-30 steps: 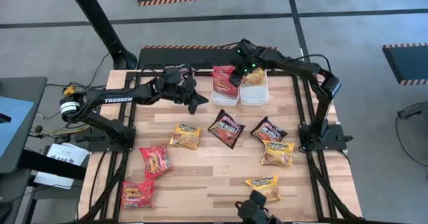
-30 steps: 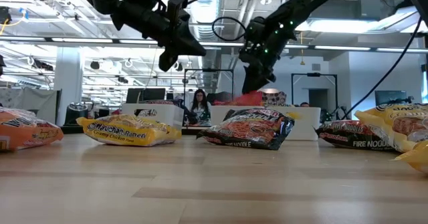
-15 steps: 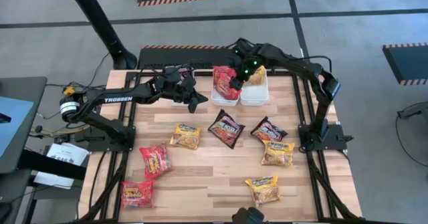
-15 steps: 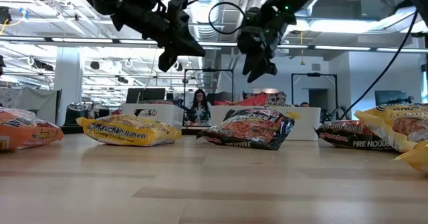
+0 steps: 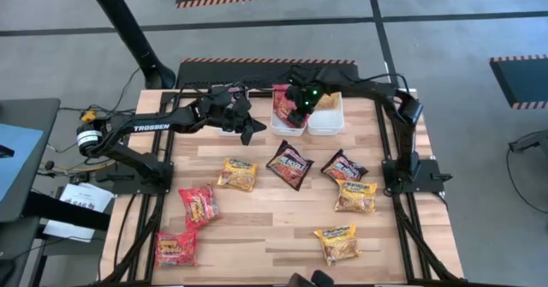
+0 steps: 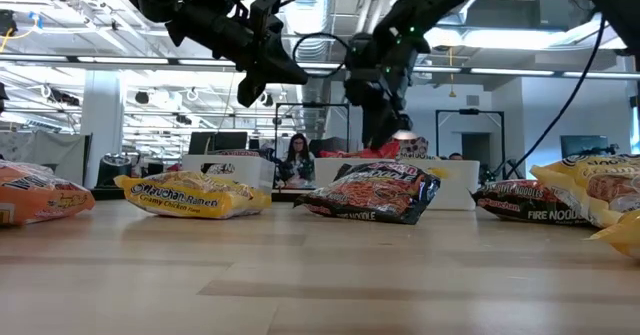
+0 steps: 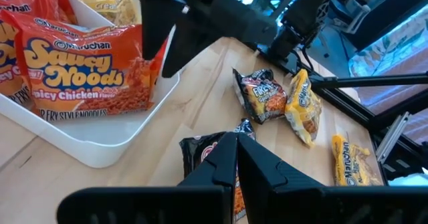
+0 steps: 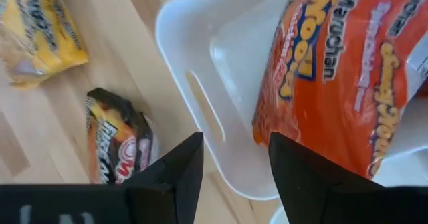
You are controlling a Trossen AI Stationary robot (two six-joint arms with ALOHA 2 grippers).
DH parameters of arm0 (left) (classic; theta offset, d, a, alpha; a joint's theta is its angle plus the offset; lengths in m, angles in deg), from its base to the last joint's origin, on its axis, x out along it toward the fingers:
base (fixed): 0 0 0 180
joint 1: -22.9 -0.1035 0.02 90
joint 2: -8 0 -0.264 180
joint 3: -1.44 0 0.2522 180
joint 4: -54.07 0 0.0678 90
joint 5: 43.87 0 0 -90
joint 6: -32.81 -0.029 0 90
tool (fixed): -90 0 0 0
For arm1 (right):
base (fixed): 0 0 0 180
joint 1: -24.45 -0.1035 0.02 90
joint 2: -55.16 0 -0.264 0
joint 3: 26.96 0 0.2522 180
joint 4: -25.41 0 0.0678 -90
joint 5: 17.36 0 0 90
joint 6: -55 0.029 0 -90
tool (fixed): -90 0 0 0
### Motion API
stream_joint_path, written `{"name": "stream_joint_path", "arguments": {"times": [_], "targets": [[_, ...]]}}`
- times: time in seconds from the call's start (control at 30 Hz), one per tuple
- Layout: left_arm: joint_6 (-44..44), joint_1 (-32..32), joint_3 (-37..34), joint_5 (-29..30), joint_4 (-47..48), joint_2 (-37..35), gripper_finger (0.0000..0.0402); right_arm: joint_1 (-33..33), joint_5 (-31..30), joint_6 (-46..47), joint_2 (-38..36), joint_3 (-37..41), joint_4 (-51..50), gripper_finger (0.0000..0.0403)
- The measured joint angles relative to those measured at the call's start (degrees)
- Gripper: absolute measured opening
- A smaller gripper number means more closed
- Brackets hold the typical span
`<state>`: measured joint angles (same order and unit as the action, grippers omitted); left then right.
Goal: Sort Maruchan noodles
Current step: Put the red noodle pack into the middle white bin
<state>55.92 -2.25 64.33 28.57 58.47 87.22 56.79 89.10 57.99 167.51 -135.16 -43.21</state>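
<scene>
- The right gripper [image 5: 296, 114] was held above the near edge of the left white bin [image 5: 286, 126] at the far side of the table, its fingers [image 8: 175, 177] about half open with nothing between them.
- In the right wrist view, the rim of that bin [image 8: 194, 110] was seen through the gap between the fingers, and the red Saucy Noods packet [image 8: 334, 70] lay inside the bin just beyond the fingertips, apart from them.
- A dark Fire Noodle packet [image 8: 119, 144] was seen on the wood just outside the bin wall, beside one finger, and a yellow packet [image 8: 40, 30] lay farther off.
- The right white bin [image 5: 326, 114], touching the left one, was seen to hold yellow packets [image 5: 326, 99].
- The left gripper [image 5: 250, 133] was held over the table to the left of the bins, its fingers [image 7: 234, 158] pressed together and empty.
- On the open table, packets were spread well apart from both grippers: a yellow Creamy Chicken packet [image 5: 237, 174], a dark packet [image 5: 289, 164] and another dark packet [image 5: 343, 166] in the middle; a yellow one [image 5: 354, 196] below the latter; a yellow one [image 5: 337, 242] near the front edge; and two red packets [image 5: 199, 206] [image 5: 175, 247] at the front left.
- In the low view, a person [image 6: 297, 158] was seen seated in the room behind the table.
</scene>
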Motion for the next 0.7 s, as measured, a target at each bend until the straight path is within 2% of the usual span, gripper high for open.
{"name": "stream_joint_path", "arguments": {"times": [0.17,0.37,0.57,0.7], "targets": [[0.0,0.0,0.0,0.0,0.0,0.0,0.0000,0.6,-1.1,-0.2,1.6,0.1,-0.9,0.0184],[0.0,0.0,0.0,-0.1,0.2,0.0,0.0000,1.8,-9.5,-0.4,3.0,-0.2,1.5,0.0170],[-0.4,0.0,0.0,0.1,1.5,0.0,0.0000,3.1,-10.8,-0.5,3.3,-0.1,4.8,0.0163],[-2.3,0.0,0.0,0.2,1.5,0.0,0.0000,3.2,-13.6,-1.2,3.3,-0.1,9.0,0.0163]]}}
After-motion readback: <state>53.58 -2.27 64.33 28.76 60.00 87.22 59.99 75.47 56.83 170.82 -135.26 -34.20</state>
